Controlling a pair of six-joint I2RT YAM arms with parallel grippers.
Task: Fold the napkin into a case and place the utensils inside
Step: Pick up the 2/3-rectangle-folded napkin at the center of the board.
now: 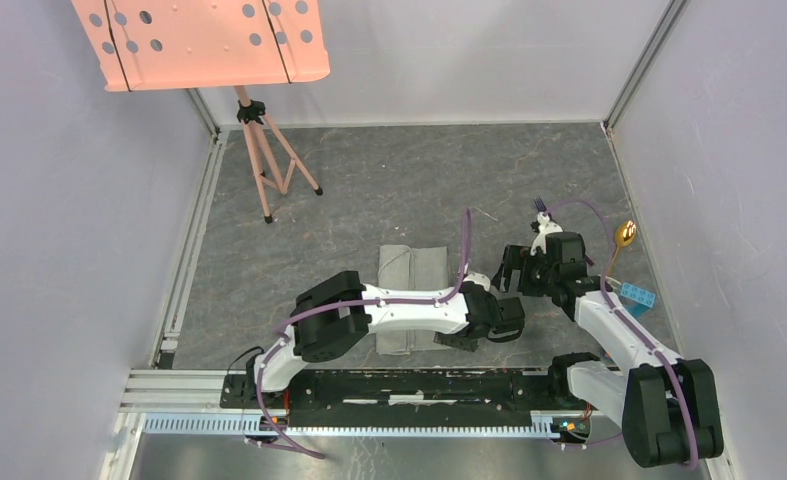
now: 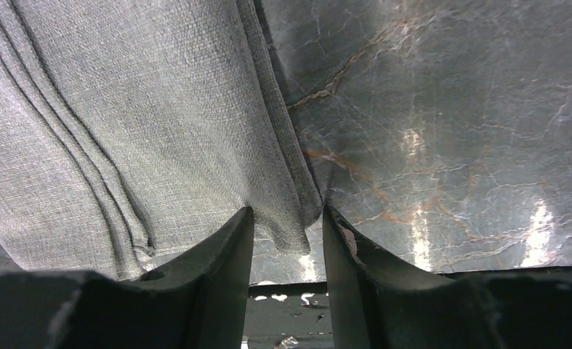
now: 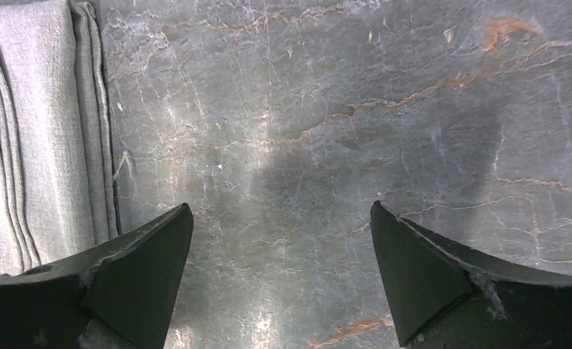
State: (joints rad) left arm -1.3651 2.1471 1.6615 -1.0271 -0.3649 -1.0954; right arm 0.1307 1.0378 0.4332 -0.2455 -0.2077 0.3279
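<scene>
The grey napkin [image 1: 412, 266] lies folded into a narrow strip at the table's middle, partly under my left forearm. In the left wrist view the napkin [image 2: 137, 123] fills the left side, and its near right corner lies loose in the gap of my left gripper [image 2: 288, 212], which is open a finger's width. My left gripper [image 1: 459, 340] is at the strip's near right corner. My right gripper [image 1: 509, 270] is wide open and empty over bare table [image 3: 281, 207], right of the napkin [image 3: 35, 138]. The purple fork [image 1: 541, 208] and gold-bowled spoon [image 1: 624, 236] lie at the far right.
A blue toy block [image 1: 637, 296] lies by my right forearm. A salmon-pink perforated panel [image 1: 204, 40] on a tripod [image 1: 264, 165] stands at the back left. Grey walls close in the marbled table [image 1: 389, 190] on three sides.
</scene>
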